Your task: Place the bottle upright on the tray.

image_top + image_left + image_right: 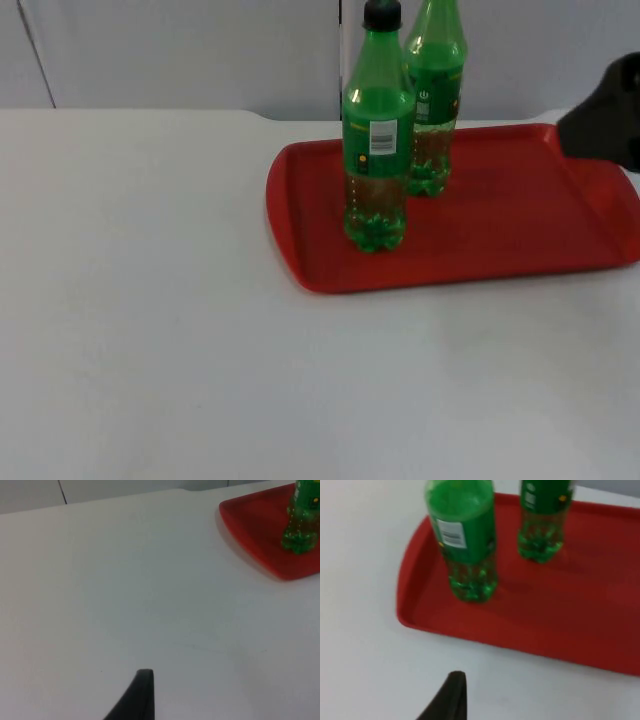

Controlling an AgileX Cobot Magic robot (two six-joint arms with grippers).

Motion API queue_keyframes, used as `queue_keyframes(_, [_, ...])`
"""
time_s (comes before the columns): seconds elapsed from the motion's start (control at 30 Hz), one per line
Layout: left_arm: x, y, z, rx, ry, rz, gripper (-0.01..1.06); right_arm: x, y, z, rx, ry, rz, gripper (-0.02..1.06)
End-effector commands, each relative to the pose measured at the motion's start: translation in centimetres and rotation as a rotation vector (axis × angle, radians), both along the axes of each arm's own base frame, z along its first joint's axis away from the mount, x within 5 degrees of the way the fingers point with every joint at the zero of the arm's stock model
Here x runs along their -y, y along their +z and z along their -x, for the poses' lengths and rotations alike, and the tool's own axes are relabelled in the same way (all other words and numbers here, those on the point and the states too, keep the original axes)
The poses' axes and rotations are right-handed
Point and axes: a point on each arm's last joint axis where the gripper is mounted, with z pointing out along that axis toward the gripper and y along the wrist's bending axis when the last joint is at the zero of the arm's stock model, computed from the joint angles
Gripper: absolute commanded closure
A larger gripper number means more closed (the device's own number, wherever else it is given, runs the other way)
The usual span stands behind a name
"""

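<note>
Fingers: we see one black fingertip of the left gripper (142, 692) over bare counter, and one of the right gripper (451, 695) over the counter just short of the tray's near rim; with a single tip showing for each, we cannot tell how far either is open, and nothing shows in their hold.
Right arm: a black part of it (608, 118) enters at the top view's right edge, above the tray's far right corner.
Counter: we see a white, matt top (150, 320), bare around the tray.
Room: a grey partition wall (180, 50) closes the counter's far edge, with a thin dark vertical seam at its left and another behind the bottles.
Tray: red, shallow-rimmed, round-cornered (520, 215), lying flat on the counter's far right part.
Near bottle: green, black cap, white barcode label (377, 135), standing upright on the tray near its left end.
Far bottle: green (437, 95), upright on the tray just behind and right of the near bottle; they do not touch, only overlapping in the top view.
</note>
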Motion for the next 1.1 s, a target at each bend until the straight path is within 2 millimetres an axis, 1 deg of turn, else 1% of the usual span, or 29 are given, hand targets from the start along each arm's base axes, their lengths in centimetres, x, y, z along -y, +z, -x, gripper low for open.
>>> queue_keyframes(0.0, [0.0, -0.1, 0.0, 0.003, -0.008, 0.004, 0.0, 0.9, 0.3, 0.9, -0.037, -0.045, 0.026, 0.0])
queue_keyframes(0.07, [0.0, -0.1, 0.0, 0.003, -0.008, 0.004, 0.0, 1.7, 0.7, 1.7, -0.065, -0.071, 0.057, 0.0])
queue_keyframes(0.1, [0.0, -0.1, 0.0, 0.003, -0.008, 0.004, 0.0, 1.7, 0.7, 1.7, -0.065, -0.071, 0.057, 0.0])
queue_keyframes(0.17, [0.0, -0.1, 0.0, 0.003, -0.008, 0.004, 0.0, 2.3, 1.0, 2.3, -0.084, -0.087, 0.091, 0.0])
queue_keyframes(0.27, [0.0, -0.1, 0.0, 0.003, -0.008, 0.004, 0.0, 2.9, 0.8, 2.9, -0.141, -0.121, 0.126, 0.0])
queue_keyframes(0.33, [0.0, -0.1, 0.0, 0.003, -0.008, 0.004, 0.0, 2.9, 0.6, 3.0, -0.161, -0.127, 0.126, 0.0])
queue_keyframes(0.5, [0.0, -0.1, 0.0, 0.003, -0.008, 0.004, 0.0, 2.4, 0.5, 3.4, -0.203, -0.065, 0.098, 0.0])
queue_keyframes(0.77, [0.0, -0.1, 0.0, 0.003, -0.008, 0.004, 0.0, 1.1, 0.3, 4.3, -0.268, 0.091, 0.036, 0.0])
queue_keyframes(0.9, [0.0, -0.1, 0.0, 0.003, -0.008, 0.004, 0.0, 1.0, 0.5, 4.5, -0.255, 0.115, 0.026, 0.0])
queue_keyframes(1.0, [0.0, -0.1, 0.0, 0.003, -0.008, 0.004, 0.0, 1.6, 1.2, 5.4, -0.189, 0.119, -0.003, 0.0])
queue_keyframes(1.03, [0.0, -0.1, 0.0, 0.003, -0.008, 0.004, 0.0, 1.6, 1.2, 5.4, -0.189, 0.119, -0.003, 0.0])
queue_keyframes(1.07, [0.0, -0.1, 0.0, 0.003, -0.008, 0.004, 0.0, 2.1, 1.6, 6.1, -0.14, 0.125, -0.021, 0.0])
